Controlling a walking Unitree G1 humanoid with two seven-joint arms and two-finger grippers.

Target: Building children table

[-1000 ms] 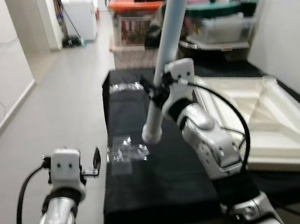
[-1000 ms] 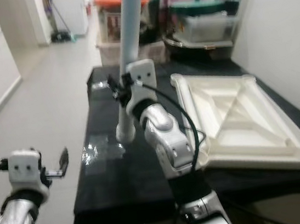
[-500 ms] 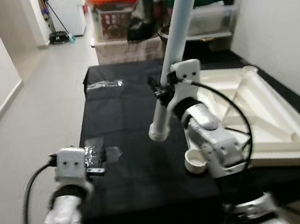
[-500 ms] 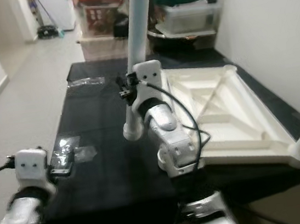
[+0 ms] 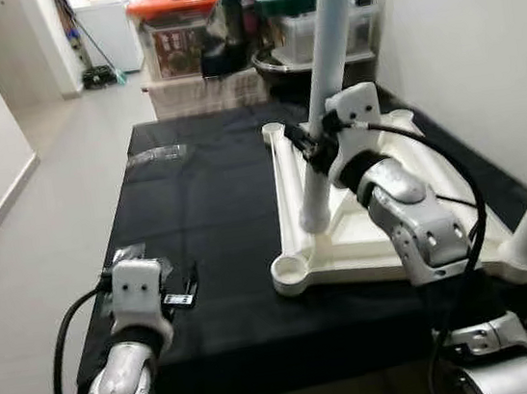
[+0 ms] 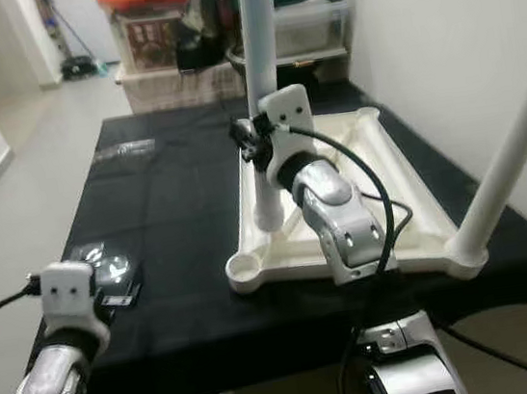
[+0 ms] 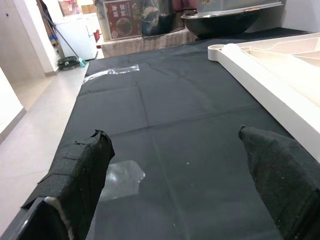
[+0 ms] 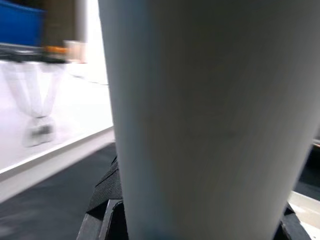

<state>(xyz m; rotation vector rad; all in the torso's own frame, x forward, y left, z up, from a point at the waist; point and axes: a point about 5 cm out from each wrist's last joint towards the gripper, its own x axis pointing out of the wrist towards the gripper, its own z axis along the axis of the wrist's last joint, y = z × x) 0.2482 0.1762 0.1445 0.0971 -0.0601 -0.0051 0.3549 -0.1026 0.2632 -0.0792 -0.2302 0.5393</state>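
Nearest, the left claw (image 5: pixel 187 297) hovers wide open and empty over the counter (image 5: pixel 207 214) edge. At the tabletop's (image 6: pixel 384 230) near right corner one leg (image 6: pixel 518 139) already stands fitted. The near left socket (image 5: pixel 291 271) looks vacant. Farther back, the right claw (image 5: pixel 313 142) grips a second leg (image 5: pixel 321 82), not yet seated.
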